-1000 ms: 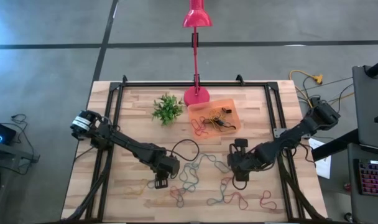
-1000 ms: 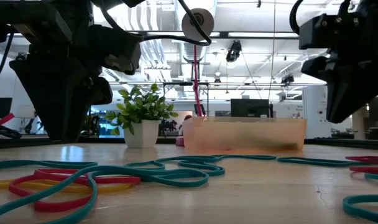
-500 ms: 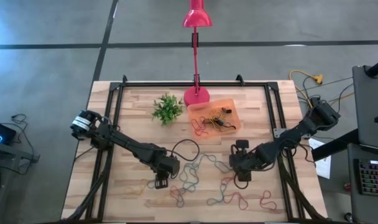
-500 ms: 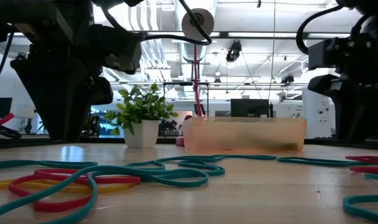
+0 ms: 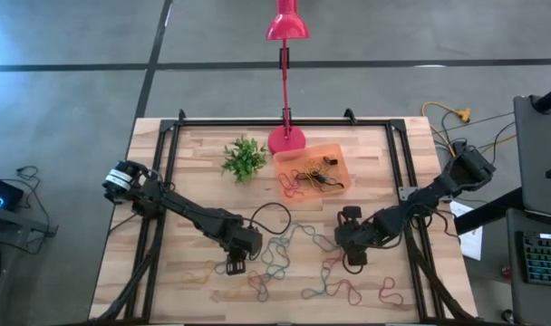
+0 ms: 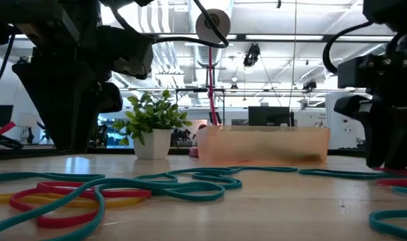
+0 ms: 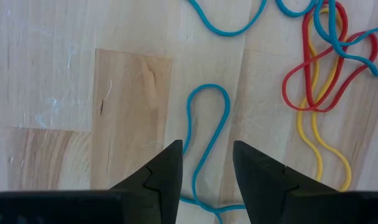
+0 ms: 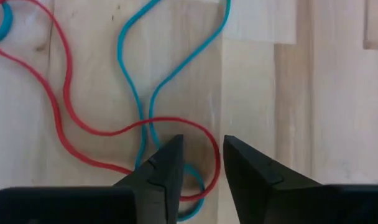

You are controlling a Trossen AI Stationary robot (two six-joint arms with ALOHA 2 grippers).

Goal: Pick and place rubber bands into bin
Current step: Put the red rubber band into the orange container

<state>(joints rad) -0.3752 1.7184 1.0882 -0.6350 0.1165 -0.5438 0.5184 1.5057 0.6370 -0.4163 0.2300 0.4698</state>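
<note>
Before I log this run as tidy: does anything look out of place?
Many bands lie loose between the left gripper and right gripper.

Teal, red, yellow rubber bands [image 5: 285, 263]; orange bin [image 5: 341, 167]

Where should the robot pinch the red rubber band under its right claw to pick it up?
Probably at the red rubber band's curved end, which lies flat on the table right between the right gripper's open fingers. Come straight down from above, since the band is thin and flat. A blue rubber band crosses there, so it may get pinched too.
</note>
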